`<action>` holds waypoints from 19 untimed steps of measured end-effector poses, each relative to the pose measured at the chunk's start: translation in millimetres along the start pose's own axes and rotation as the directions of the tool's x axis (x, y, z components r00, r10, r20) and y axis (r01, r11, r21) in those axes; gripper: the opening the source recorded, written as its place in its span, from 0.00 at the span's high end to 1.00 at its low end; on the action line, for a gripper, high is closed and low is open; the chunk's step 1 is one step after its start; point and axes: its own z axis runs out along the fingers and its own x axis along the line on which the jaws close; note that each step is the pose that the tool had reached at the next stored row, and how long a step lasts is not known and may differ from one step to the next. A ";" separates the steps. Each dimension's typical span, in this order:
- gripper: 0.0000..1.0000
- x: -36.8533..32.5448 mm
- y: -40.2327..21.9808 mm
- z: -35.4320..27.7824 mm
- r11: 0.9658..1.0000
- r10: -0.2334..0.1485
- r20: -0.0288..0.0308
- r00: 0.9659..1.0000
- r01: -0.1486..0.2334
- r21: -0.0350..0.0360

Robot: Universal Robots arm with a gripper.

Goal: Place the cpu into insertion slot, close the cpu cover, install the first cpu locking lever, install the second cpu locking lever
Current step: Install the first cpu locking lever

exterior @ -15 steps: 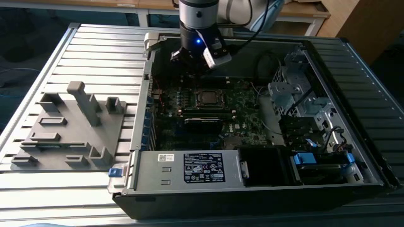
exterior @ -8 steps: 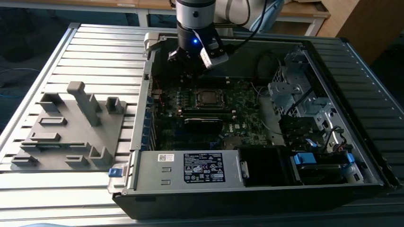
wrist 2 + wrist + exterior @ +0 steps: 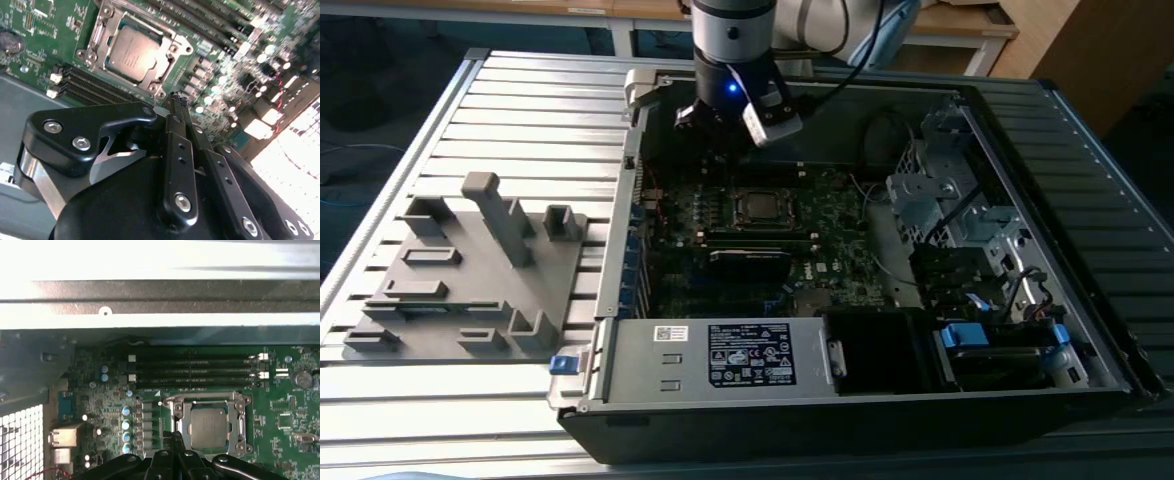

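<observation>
Beneath the claw, case (image 3: pixel 854 430): open-sided computer housing lying flat, its walls standing all round the claw (image 3: pixel 176 98).
Motherboard (image 3: pixel 841 280): green board under the claw, spreading away from its tips on every side.
Memory slots (image 3: pixel 195 371): long black rows beyond the socket, farther from the claw than the chip.
Cpu cover (image 3: pixel 167 37): silvery frame lying down flat around the chip, just ahead of the claw's tips and apart from them.
Cpu (image 3: pixel 134 49): seated, its grey top showing through the frame's window. It is ahead of and below the tips, near but not touched.
Insertion slot: hidden under the chip and frame, so in the same place ahead of the claw.
Capacitors (image 3: pixel 126 435): a row of small cans to one side of the tips, close by.
Locking levers: too fine to make out against the frame, so I cannot tell whether either is hooked.
Claw state: clenched, finger against finger, with nothing between them.
Step in hand, as I judge it: lever work, since chip and frame look settled.
Doing it well: use the closed tips as one blunt point, press only on the lever's free end, and keep off the chip's top and the cans alongside.
</observation>
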 end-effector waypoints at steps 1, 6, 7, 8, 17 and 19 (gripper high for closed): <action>0.89 0.0 -0.3 0.0 1.000 0.000 0.000 1.000 0.000 -0.009; 0.89 3.1 -1.5 0.1 1.000 0.001 -0.001 1.000 -0.001 -0.017; 0.89 4.9 -1.6 0.1 1.000 0.001 0.000 1.000 -0.001 -0.017; 0.89 6.8 -1.8 0.2 1.000 0.001 0.000 1.000 -0.001 -0.017; 0.89 12.4 -3.5 0.6 0.997 0.003 -0.002 1.000 -0.004 -0.081; 0.89 13.9 -4.0 0.6 0.996 0.004 -0.003 1.000 -0.004 -0.089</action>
